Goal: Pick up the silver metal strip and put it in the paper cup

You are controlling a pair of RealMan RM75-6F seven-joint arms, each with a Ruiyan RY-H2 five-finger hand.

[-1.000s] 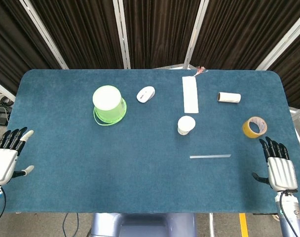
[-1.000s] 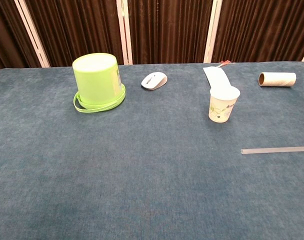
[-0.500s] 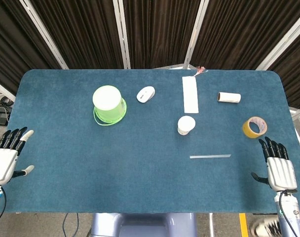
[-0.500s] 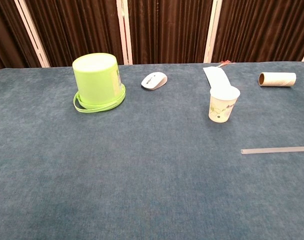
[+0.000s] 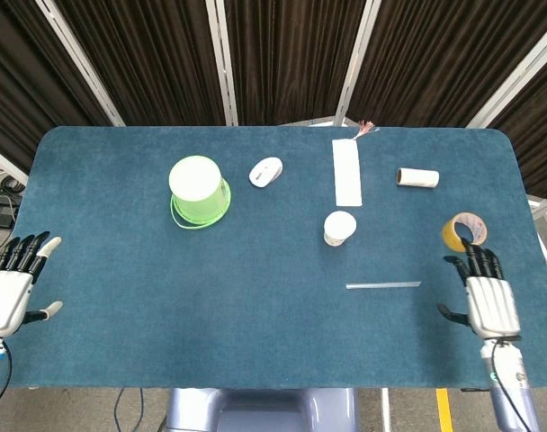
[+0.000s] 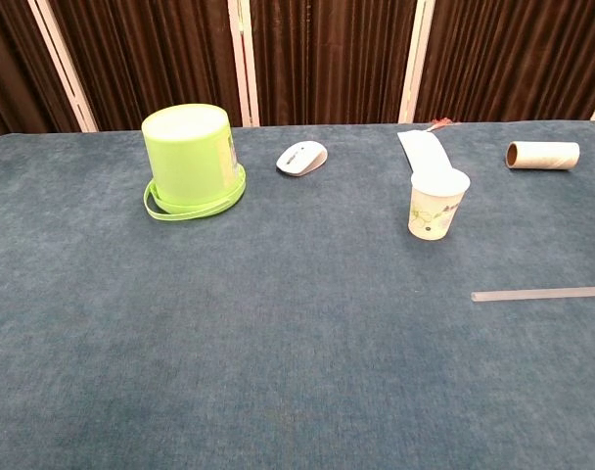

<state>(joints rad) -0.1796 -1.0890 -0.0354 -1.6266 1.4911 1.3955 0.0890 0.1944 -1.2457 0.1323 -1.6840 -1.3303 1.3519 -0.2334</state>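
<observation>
The thin silver metal strip (image 5: 383,285) lies flat on the blue desk (image 5: 165,297) near the white paper cup (image 5: 339,228), while right hand (image 5: 485,295) and left hand (image 5: 11,286) hover empty, fingers spread.

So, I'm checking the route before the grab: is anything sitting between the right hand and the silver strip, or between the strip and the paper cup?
Nothing visible does. The right hand is open, just right of the silver metal strip, with only bare table between them. The paper cup stands upright just beyond the strip, again across bare cloth. The tape roll lies off to the side.
</observation>
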